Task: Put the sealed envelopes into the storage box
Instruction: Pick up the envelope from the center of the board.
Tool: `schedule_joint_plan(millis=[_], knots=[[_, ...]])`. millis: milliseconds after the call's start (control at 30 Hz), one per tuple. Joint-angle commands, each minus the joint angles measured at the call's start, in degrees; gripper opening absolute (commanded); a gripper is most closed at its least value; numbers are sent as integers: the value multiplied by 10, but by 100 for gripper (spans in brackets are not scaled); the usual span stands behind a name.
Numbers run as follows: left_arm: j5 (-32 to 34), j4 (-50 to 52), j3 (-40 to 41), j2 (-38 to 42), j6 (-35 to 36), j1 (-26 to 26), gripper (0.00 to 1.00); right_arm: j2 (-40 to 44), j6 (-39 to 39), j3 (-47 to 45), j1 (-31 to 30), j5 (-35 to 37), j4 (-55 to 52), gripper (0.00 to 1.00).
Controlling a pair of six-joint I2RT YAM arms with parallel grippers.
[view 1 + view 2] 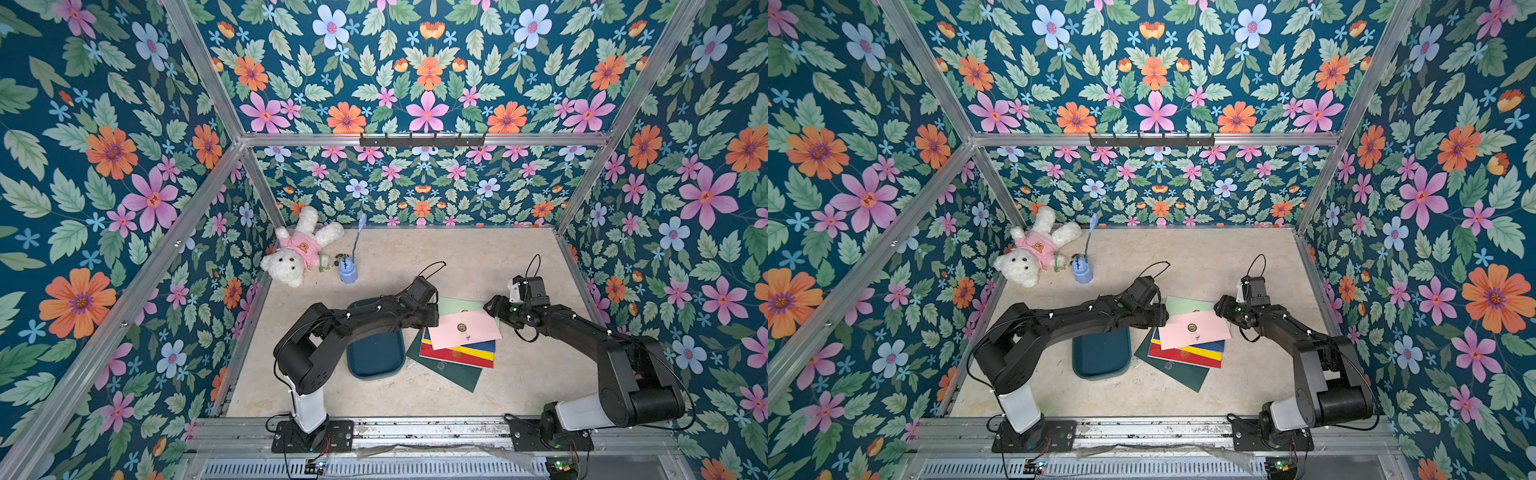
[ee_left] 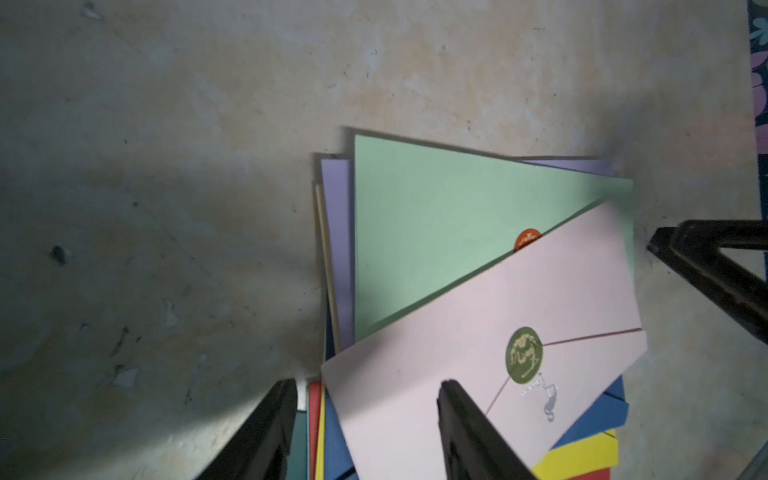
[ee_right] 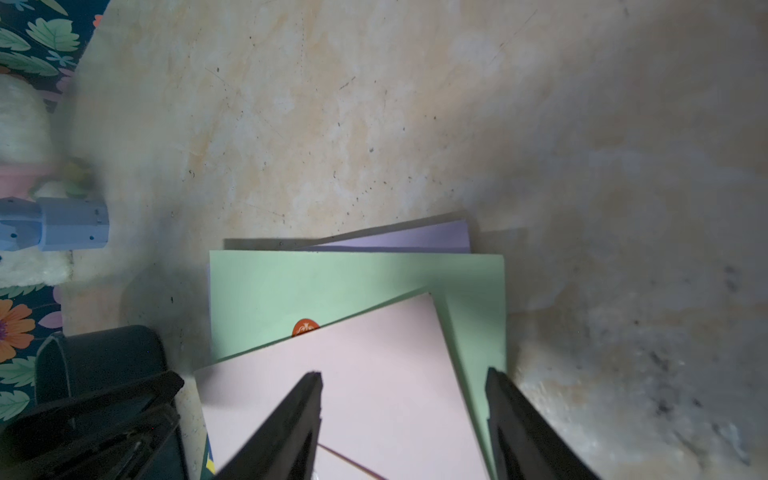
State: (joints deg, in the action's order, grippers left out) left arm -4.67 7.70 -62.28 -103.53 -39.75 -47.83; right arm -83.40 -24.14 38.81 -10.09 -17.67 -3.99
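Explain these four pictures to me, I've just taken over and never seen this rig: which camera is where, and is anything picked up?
Two black robot arms, the left arm and right arm, are mounted at the near edge of the table. The two wide pictures come from two overhead cameras and look nearly alike. The two close pictures come from cameras on the wrists, looking along each arm's fingers. On the table lies a fanned pile of envelopes, the pink envelope on top, a green envelope under it. Beside the pile sits the teal box; its visible part is empty. A teddy bear and blue cup are at the back. The left fingers and right fingers are open over opposite ends of the pink envelope; nothing is held.
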Motion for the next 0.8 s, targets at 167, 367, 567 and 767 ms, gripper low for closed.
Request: schedule_joint_plan(millis=[167,367,567,767], knots=[[-4,-4,8,-11,-9,-1,59,-11,2,-11,-6,0,13,65],[-16,-25,9,-28,-22,-3,56,-22,-2,-17,-8,0,11,65],[-42,-58,11,-30,-33,-3,56,-15,-9,-29,-11,-9,15,65],[-80,-104,4,-25,-47,-3,56,-9,-19,-39,-11,-35,28,62]])
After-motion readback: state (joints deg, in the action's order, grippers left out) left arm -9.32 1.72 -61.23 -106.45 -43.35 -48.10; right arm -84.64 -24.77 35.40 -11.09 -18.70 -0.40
